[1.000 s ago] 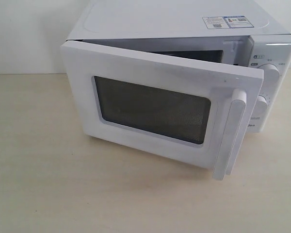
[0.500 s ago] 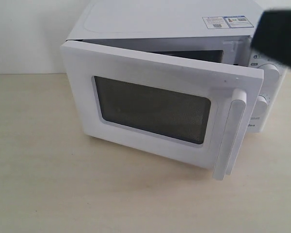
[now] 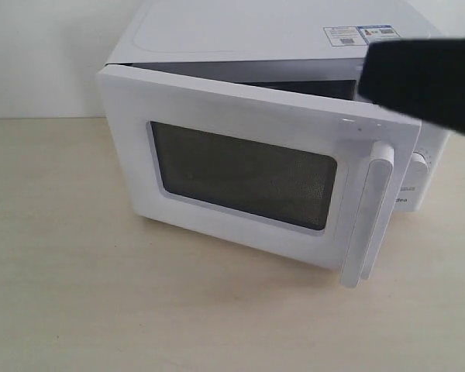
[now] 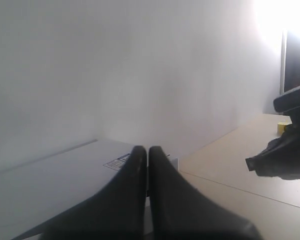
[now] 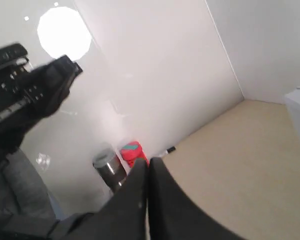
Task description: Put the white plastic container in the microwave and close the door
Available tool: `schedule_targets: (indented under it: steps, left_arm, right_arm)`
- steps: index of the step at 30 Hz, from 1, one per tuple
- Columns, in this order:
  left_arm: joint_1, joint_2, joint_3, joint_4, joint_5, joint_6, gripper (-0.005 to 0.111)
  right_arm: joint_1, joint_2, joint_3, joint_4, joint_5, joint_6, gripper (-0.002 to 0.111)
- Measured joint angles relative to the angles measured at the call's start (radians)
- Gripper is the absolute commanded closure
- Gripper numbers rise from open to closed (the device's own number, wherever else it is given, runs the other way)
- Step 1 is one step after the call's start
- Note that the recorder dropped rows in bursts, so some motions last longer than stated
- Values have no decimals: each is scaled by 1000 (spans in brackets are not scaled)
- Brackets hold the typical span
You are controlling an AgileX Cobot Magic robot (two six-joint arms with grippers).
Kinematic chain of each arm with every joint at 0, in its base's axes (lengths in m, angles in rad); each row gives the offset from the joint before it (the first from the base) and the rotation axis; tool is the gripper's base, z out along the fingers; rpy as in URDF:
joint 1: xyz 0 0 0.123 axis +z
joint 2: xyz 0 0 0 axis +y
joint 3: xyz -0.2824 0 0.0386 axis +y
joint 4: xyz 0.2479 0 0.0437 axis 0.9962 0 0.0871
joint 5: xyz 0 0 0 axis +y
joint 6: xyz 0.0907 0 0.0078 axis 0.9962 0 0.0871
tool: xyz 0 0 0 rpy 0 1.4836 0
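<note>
The white microwave (image 3: 240, 31) stands at the back of the table with its door (image 3: 217, 105) swung partly open; the dark window (image 3: 244, 174) and the bar handle (image 3: 370, 213) face the camera. The white plastic container is out of view in every frame. A blurred black part of my right arm (image 3: 426, 77) hangs in front of the microwave's upper right corner and covers the upper dial. My left gripper (image 4: 148, 150) is shut and empty above the microwave's top (image 4: 55, 175). My right gripper (image 5: 148, 162) is shut and empty, pointing towards the wall.
Pale wooden table (image 3: 62, 271) lies in front of the microwave. The lower dial (image 3: 421, 159) shows beside the handle. Against the wall stand a metal can (image 5: 109, 167) and a red object (image 5: 132, 151), with a small pen (image 5: 169, 149) nearby.
A black arm has come in from the upper right of the exterior view and moved left across the microwave's control panel. The door has not moved.
</note>
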Motion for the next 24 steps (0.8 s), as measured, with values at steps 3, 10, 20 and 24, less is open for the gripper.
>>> schedule_targets:
  steps: [3,10,20,24]
  left_arm:
    - [0,0,0,0,0,0,103]
    - [0,0,0,0,0,0,103]
    - [0,0,0,0,-2,0,103]
    - [0,0,0,0,-2,0,103]
  right_arm:
    - [0,0,0,94,14,21,108]
    - [0,0,0,304,242,121,108]
    - [0,0,0,264,936,-381,108]
    - [1,3,-29,275,1255,-597,108]
